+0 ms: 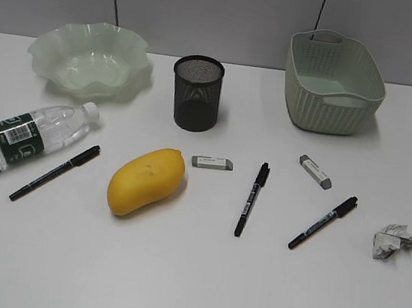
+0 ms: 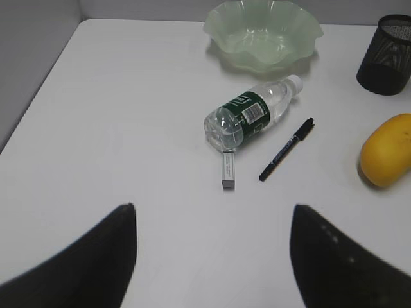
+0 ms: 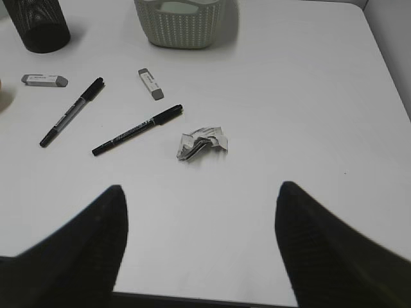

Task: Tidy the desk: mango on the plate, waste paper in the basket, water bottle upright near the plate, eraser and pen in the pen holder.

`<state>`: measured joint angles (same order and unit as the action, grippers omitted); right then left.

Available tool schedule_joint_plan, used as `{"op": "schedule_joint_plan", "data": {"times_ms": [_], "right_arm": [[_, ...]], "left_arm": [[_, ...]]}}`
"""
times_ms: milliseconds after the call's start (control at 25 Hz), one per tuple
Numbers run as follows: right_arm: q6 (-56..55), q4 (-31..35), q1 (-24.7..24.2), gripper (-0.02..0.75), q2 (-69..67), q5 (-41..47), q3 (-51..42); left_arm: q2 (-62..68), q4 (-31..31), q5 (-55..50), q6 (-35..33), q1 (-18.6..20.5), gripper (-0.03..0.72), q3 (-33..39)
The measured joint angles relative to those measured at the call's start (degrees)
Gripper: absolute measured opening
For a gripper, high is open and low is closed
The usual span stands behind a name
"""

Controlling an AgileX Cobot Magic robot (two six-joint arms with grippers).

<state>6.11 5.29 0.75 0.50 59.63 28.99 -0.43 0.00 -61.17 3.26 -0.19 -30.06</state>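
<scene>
Both your grippers, left gripper (image 2: 212,256) and right gripper (image 3: 199,253), are wide open and hold nothing. The mango (image 1: 146,181) lies mid-frame on the desk (image 1: 188,288); the plate (image 1: 91,60) sits upper left.

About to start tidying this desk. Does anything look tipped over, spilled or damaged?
The water bottle lies on its side by the plate, cap on, with no spill visible. The waste paper sits crumpled at the desk's right edge. Nothing looks damaged.

grey wall (image 1: 225,8) behind, dark vertical seams
</scene>
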Motion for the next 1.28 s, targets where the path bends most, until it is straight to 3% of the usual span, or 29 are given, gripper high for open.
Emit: {"op": "schedule_joint_plan", "data": {"times_ms": [640, 960, 1280], "right_arm": [[0.00, 0.00, 0.00, 0.566, 0.00, 0.00, 0.00], [0.00, 0.00, 0.00, 0.566, 0.00, 0.00, 0.00], [0.00, 0.00, 0.00, 0.566, 0.00, 0.00, 0.00]], "left_arm": [[0.50, 0.00, 0.12, 0.00, 0.00, 0.564, -0.06], [16.62, 0.00, 8.12, 0.00, 0.00, 0.564, -6.25], [39.48, -14.10, 15.01, -10.99, -1.42, 0.572, -11.70]]}}
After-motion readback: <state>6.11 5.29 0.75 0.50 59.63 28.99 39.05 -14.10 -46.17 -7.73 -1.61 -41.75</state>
